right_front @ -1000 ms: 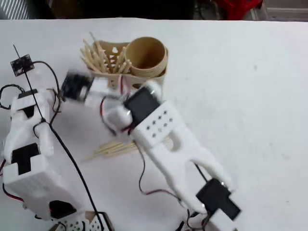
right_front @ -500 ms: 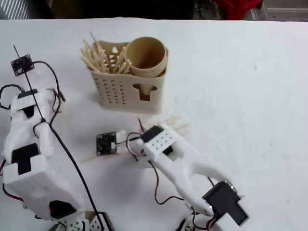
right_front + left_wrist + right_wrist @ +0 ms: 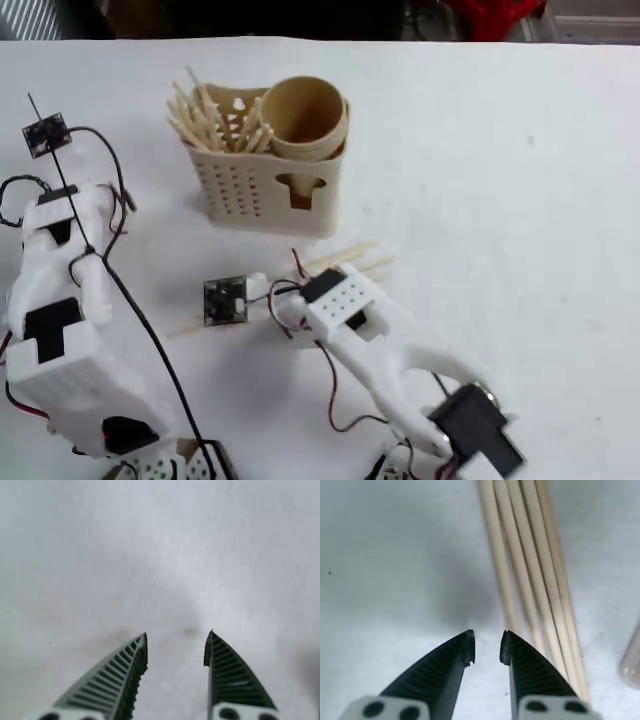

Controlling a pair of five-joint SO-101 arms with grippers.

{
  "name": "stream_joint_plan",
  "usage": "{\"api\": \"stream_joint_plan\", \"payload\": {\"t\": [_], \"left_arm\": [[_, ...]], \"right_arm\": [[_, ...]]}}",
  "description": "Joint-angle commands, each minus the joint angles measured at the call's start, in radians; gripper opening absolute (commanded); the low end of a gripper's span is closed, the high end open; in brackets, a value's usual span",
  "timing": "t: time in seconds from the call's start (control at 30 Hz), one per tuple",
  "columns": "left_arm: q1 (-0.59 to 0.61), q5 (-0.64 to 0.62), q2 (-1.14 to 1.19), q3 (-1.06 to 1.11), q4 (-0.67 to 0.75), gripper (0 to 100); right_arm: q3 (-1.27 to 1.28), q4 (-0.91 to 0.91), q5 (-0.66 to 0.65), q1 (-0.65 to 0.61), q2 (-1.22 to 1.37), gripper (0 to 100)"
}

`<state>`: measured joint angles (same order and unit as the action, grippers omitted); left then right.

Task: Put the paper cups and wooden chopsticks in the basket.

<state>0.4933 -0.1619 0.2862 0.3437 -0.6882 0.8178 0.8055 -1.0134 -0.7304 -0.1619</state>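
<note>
The cream perforated basket (image 3: 265, 190) stands at the back of the table, holding a paper cup (image 3: 305, 115) and a bunch of wooden chopsticks (image 3: 205, 120). More chopsticks (image 3: 350, 258) lie loose on the table in front of it, partly hidden under my right arm (image 3: 345, 305). My right gripper (image 3: 486, 647) hangs low over the table, open by a narrow gap with nothing in it, just beside several chopsticks (image 3: 530, 580) lying side by side. My left gripper (image 3: 175, 642) is open over bare table, holding nothing.
My left arm (image 3: 60, 270) sits folded at the table's left edge, with black cables (image 3: 150, 340) trailing across the surface and a small circuit board (image 3: 45, 133) behind it. White table (image 3: 520, 200) stretches free to the right of the basket.
My right arm has come down from the basket's front to the loose chopsticks on the table, uncovering the basket. The left arm has not moved.
</note>
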Motion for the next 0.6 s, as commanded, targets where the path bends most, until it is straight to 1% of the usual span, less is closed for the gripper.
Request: {"api": "stream_joint_plan", "payload": {"t": [0.0,0.1,0.27,0.43,0.57], "left_arm": [[-0.027,0.009,-0.004,-0.008,0.018,20],[-0.027,0.009,-0.004,-0.008,0.018,20],[-0.027,0.009,-0.004,-0.008,0.018,20],[-0.027,0.009,-0.004,-0.008,0.018,20],[-0.027,0.009,-0.004,-0.008,0.018,20]], "right_arm": [[0.063,-0.059,0.018,-0.018,-0.128,10.1],[0.097,-0.133,0.018,-0.018,-0.145,10.1],[0.078,-0.179,0.017,-0.018,-0.061,10.2],[-0.006,-0.180,0.017,-0.016,0.079,10.3],[-0.031,-0.173,0.017,-0.015,0.130,10.1]]}}
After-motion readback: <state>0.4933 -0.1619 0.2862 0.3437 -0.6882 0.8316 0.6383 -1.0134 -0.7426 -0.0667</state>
